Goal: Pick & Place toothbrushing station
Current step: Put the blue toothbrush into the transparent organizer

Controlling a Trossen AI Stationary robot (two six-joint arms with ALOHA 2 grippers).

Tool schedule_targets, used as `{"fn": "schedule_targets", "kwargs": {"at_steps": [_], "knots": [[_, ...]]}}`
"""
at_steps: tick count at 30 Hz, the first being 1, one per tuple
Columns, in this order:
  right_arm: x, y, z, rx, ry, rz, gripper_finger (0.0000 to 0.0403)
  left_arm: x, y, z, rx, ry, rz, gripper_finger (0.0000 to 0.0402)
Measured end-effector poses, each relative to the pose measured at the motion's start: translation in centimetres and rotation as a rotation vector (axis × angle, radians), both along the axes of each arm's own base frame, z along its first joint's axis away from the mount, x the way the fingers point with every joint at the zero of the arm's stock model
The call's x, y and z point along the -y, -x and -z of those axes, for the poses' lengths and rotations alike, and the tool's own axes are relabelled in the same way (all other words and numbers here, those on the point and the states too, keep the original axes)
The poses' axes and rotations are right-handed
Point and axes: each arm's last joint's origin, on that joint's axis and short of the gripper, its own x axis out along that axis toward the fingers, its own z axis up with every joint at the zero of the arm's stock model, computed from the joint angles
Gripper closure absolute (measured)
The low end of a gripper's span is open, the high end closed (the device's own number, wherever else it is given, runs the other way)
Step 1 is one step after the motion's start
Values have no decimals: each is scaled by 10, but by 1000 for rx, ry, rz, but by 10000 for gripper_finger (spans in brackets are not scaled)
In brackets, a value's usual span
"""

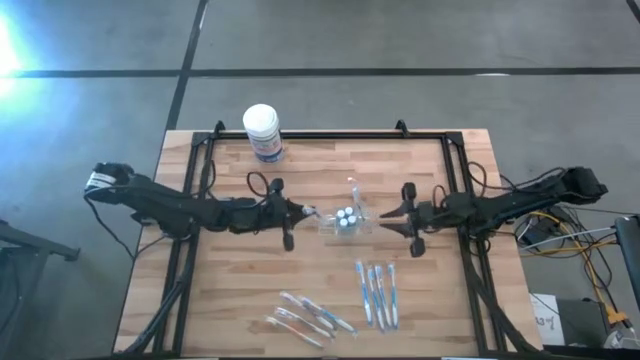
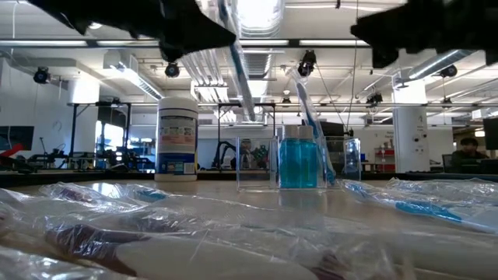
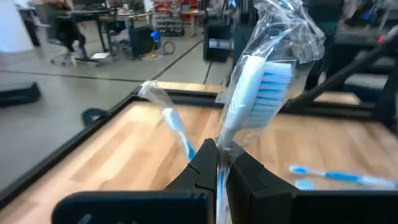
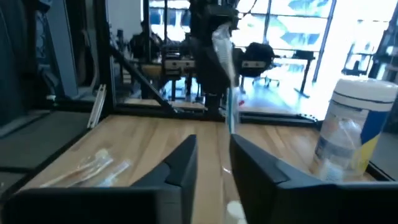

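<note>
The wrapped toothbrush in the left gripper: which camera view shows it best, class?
The left wrist view: the wrapped toothbrush fills the picture, pinched by the left gripper. The low view shows only its handle; the high view barely shows it; the right wrist view shows it distant.

Station mid-table betw. both arms, tub behind, toothbrushes in front.

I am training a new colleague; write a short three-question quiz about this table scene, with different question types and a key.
1. True or false: the left gripper is shut on a wrapped toothbrush.
2. Where does the white tub stand? A) far edge of the table B) inside the clear holder
3. Fill in: the right gripper is beside the clear ____.

Key: 1 true; 2 A; 3 holder.
</note>
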Motion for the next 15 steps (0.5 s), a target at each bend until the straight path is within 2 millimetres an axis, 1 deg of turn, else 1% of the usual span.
{"fn": "schedule_targets", "kwargs": {"at_steps": [2, 4, 6, 8, 11, 15], "knots": [[1, 6, 10, 39, -2, 1, 346, -8, -2, 7, -11, 32, -11, 391], [2, 13, 19, 40, -2, 2, 370, -16, -5, 10, -12, 50, -29, 391], [2, 15, 23, 39, -2, 2, 388, -23, -6, 14, -21, 70, -47, 391], [3, 17, 27, 23, 8, 3, 392, -31, -9, 17, -18, 118, -38, 391], [3, 17, 26, 32, 8, 3, 392, -39, -14, 28, -47, 193, -24, 391], [3, 17, 26, 29, 11, 3, 392, -41, -23, 46, -84, 224, -29, 391]]}}
